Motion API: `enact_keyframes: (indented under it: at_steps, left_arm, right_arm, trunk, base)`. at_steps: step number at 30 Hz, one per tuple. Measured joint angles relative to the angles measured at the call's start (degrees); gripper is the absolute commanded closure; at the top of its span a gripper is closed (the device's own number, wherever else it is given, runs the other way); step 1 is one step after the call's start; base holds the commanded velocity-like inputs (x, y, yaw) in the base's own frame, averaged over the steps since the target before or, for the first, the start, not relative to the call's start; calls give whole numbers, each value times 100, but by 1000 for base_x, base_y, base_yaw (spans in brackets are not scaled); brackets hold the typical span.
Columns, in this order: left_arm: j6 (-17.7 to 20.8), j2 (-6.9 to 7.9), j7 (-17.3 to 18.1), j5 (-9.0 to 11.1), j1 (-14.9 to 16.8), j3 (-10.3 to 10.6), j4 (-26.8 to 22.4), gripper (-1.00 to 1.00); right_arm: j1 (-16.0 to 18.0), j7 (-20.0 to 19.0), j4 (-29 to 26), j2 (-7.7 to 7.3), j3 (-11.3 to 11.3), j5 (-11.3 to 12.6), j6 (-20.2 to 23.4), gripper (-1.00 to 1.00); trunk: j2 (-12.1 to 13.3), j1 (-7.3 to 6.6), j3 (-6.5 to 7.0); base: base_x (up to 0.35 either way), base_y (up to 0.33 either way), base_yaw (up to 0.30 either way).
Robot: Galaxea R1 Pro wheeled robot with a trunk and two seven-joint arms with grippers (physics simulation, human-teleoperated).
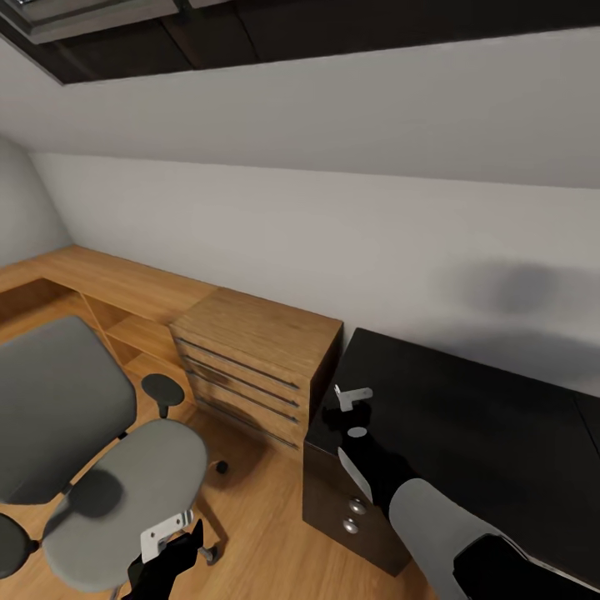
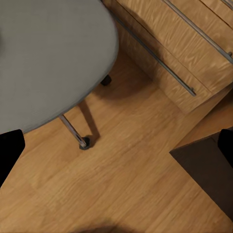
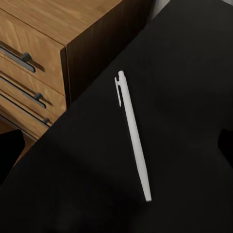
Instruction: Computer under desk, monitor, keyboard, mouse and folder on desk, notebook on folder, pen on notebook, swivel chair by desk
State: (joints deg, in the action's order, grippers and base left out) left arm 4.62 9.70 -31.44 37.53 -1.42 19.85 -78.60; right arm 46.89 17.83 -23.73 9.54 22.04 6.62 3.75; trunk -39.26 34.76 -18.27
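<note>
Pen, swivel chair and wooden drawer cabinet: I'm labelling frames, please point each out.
pen point(image 3: 132, 136), right wrist view, mid-barrel.
swivel chair point(image 1: 133, 483), head view, seat cushion.
wooden drawer cabinet point(image 1: 262, 325), head view, top panel.

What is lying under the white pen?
Under the pen is only the bare black desk; no notebook or folder is beneath it. The desk's underside is hidden.

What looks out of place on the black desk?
The white pen lies alone on the bare desk near the wooden cabinet, with no notebook under it. The right hand hovers above it.
</note>
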Motion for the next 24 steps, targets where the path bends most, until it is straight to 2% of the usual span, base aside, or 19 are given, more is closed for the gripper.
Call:
enact_keyframes:
  at_steps: [24]
  left_arm:
    - [0,1,0,-2,0,-17,5,-100]
  right_arm:
    - [0,-7,0,-1,-5,-3,7,-100]
  trunk:
    - [-964,528,-432]
  base:
    - [0,0,0]
